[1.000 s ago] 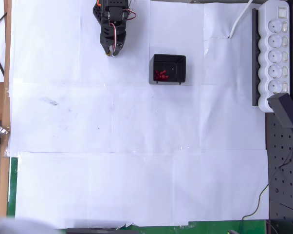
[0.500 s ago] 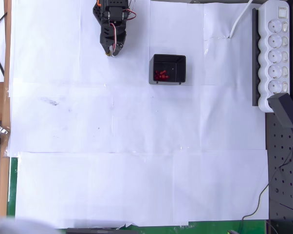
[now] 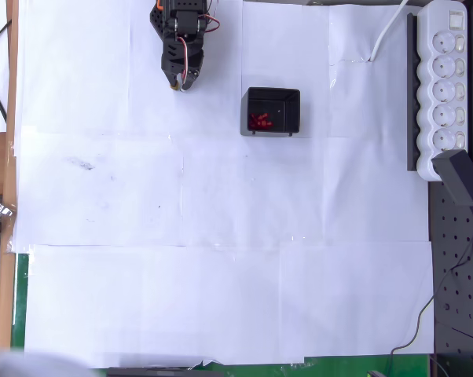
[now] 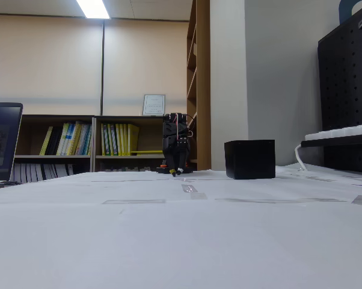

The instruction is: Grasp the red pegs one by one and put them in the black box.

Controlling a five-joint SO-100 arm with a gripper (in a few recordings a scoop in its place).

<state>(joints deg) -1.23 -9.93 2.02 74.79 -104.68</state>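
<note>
Your black box holds a cluster of red pegs at its left side; your gripper sits apart, fingers closed, empty.

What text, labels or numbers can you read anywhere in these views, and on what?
No text can be read in either view.
Book spines on the shelf: too small and blurred.
Framed sheet on top of the shelf: print too small.
Power strip: no marking legible.
Black box holding the red pegs: no label seen.
Gripper: no label legible.
</note>
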